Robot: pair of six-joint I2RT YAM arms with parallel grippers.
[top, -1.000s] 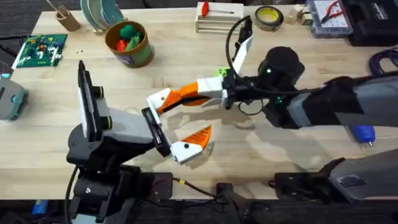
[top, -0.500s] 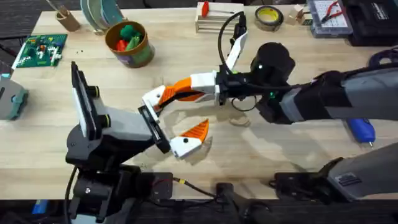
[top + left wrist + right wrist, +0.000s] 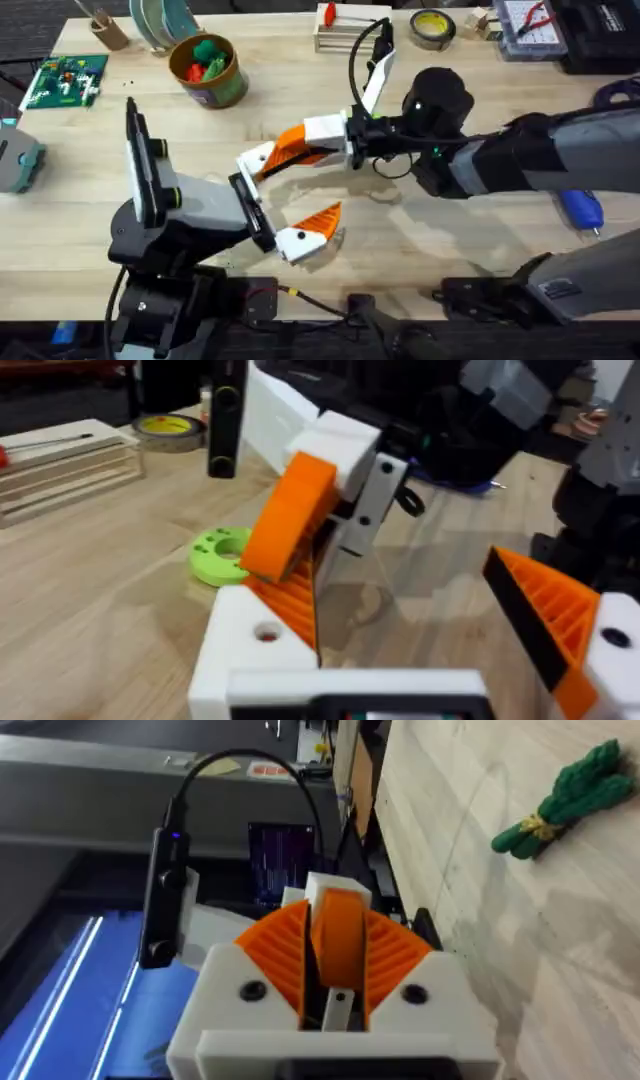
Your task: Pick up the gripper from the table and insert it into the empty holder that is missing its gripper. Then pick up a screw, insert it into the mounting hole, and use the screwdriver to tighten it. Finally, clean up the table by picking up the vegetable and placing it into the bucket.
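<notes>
1. The left jaws are spread wide with nothing clamped between them. One finger carries an orange ribbed pad; the other is the bare white holder, with a mounting hole seen in its top face.
2. The right jaws are closed tight on the gripper, which is pinched between their two ribbed pads.
3. The gripper is held right at the holder, between the left jaws and against the bare finger's inner side. Whether it is fully seated cannot be told.
4. From overhead, the right jaws are seen reaching in from the right and meeting the upper left finger over the tabletop.
5. A bright green disc is seen flat on the tabletop just beyond the left jaws, behind the right arm's fingers.
6. The vegetable is seen lying on the tabletop, apart from the right jaws and off to their side.
7. The screwdriver is seen well behind the right jaws, partly hidden by the right arm.
8. The bucket is seen well beyond the left jaws, upright, with green and red items inside.
9. A tape roll and a white rack are seen at the far edge.
</notes>
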